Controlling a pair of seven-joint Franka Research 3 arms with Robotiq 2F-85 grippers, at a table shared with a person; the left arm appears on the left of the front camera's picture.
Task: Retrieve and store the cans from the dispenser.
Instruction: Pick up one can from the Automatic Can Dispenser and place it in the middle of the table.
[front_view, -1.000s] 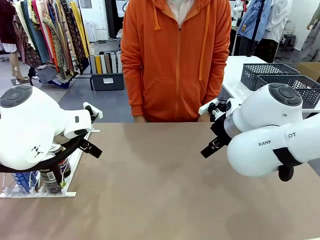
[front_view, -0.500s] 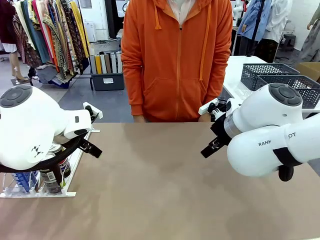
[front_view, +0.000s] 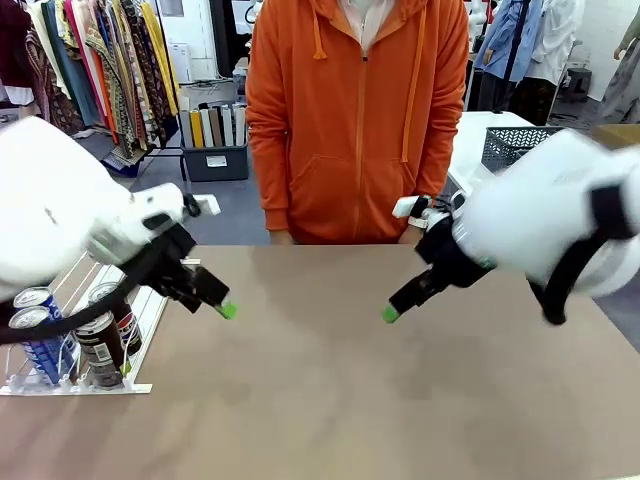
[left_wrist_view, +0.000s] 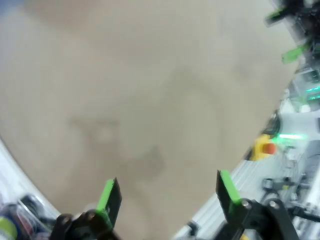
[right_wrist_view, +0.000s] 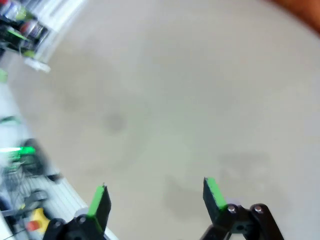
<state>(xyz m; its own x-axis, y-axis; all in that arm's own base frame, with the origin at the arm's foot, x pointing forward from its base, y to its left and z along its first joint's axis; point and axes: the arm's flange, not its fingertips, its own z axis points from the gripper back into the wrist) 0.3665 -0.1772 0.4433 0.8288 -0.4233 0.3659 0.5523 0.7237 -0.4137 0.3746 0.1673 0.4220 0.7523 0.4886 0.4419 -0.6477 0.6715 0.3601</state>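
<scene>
- left gripper (front_view: 226, 309): released, jaws spread wide, nothing between them. In the left wrist view its green pads (left_wrist_view: 107, 196) stand apart over bare table top.
- It hangs above the table (front_view: 320, 400), just right of the dispenser (front_view: 80, 388), tip angled down toward the table's middle.
- right gripper (front_view: 390, 314): also released and empty. The right wrist view shows both its fingers (right_wrist_view: 212, 192) apart with plain table surface between them.
- It sits over the right-centre part of the table, tip pointing down and toward the left arm, well apart from the left gripper.
- dispenser: white rail rack at the table's left edge, front lip toward the robot's side.
- cans (front_view: 95, 345): upright in the dispenser lanes, packed at the front lip, silver tops up. Blue-and-white ones are in the outer lanes, dark ones in the lanes nearer the table's middle.
- The cans are apart from both grippers; the left one is the nearer.
- person in orange hoodie (front_view: 355, 120) stands at the far edge, centre.
- dark grey mesh basket (front_view: 500, 145) sits on a white table behind the right arm.
- Both arms and both wrist views are blurred; can labels are hard to read.
</scene>
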